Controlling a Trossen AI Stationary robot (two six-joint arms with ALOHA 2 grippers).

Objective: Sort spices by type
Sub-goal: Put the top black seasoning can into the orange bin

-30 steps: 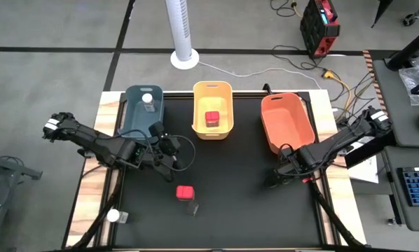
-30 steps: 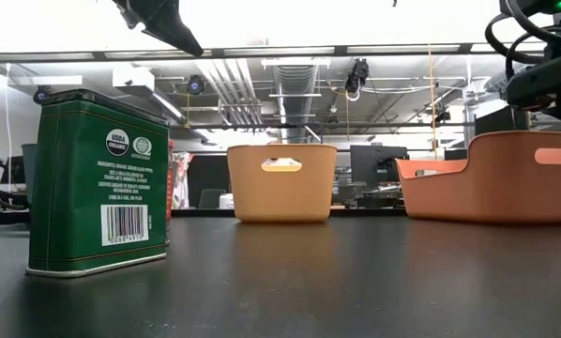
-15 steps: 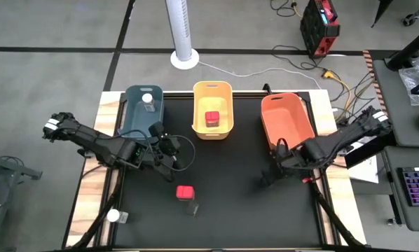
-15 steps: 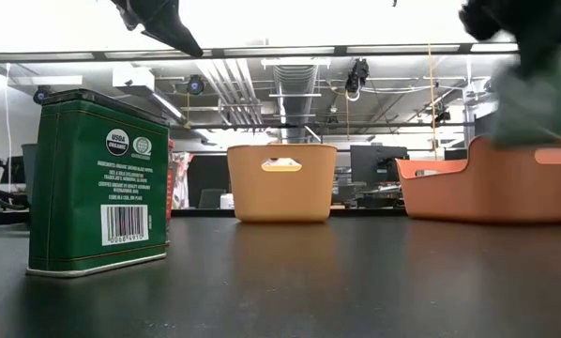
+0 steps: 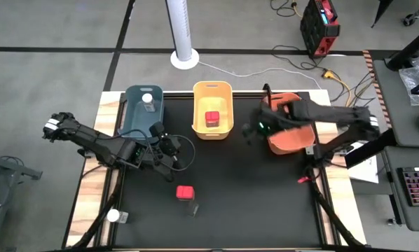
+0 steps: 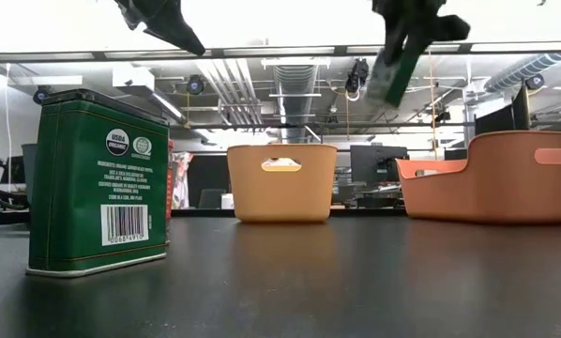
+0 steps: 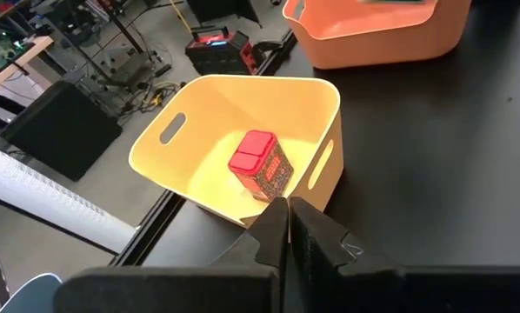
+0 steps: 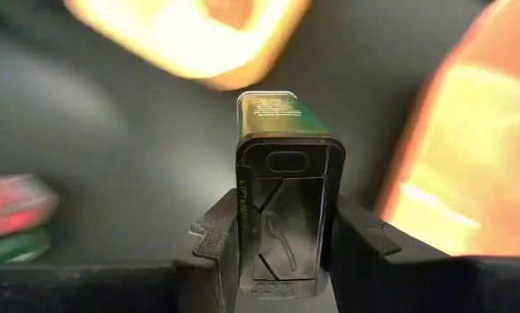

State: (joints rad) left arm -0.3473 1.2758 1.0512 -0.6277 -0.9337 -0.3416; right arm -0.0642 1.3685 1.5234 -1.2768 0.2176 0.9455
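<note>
Green spice tin (image 8: 282, 117) is clamped in the right gripper (image 5: 255, 128), held in the air between the yellow bin (image 5: 213, 126) and orange bin (image 5: 293, 140). Left gripper (image 5: 169, 148) hovers near the blue bin (image 5: 132, 115), fingers (image 7: 273, 228) pressed together, empty.

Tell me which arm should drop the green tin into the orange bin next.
Right. The right gripper already grips the green tin, lifted off the table at the orange bin's near edge. The left gripper is shut and empty, parked below the blue bin, close to it.
</note>
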